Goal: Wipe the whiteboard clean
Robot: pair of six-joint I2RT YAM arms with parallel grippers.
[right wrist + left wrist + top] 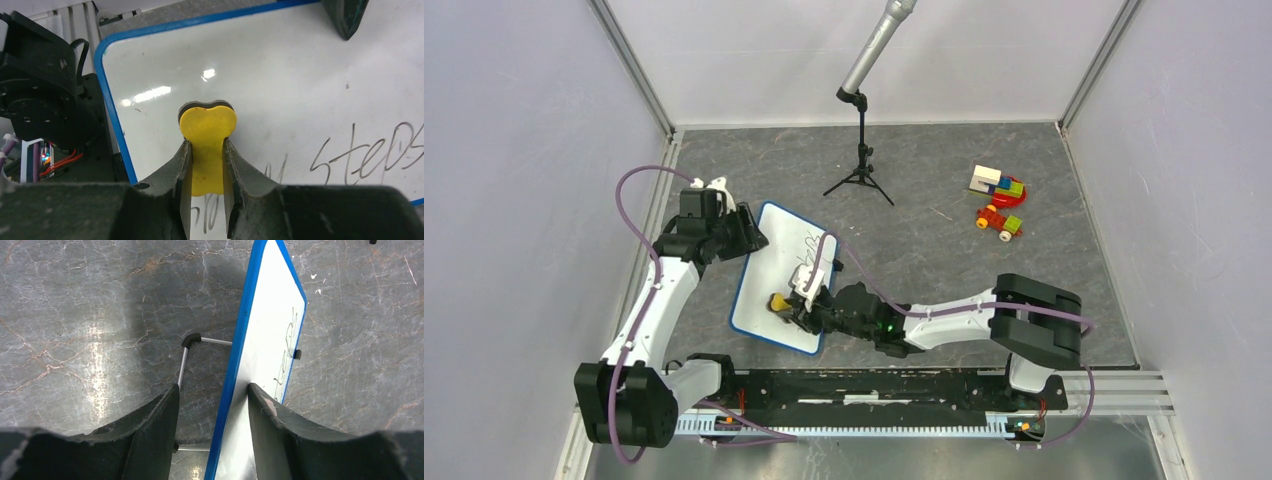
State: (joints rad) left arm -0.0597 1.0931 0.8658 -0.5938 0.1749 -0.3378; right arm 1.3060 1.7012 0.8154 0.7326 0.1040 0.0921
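The whiteboard [776, 262] has a blue rim and lies left of centre, with black handwriting [807, 255] on its right half. My right gripper [794, 306] is shut on a yellow eraser [778, 302] held over the board's near end. In the right wrist view the eraser [207, 125] stands against the white surface [280, 75], left of the writing [370, 152]. My left gripper [749, 232] is open at the board's far left corner. In the left wrist view its jaws straddle the blue edge [240, 340]; one finger [262, 410] rests on the board face, the other stands apart.
A wire stand [186, 360] shows beneath the board. A microphone tripod [861, 150] stands at the back centre. Toy blocks [997, 185] and a small toy car [999, 222] lie at the back right. The black arm rail [874, 385] runs along the near edge.
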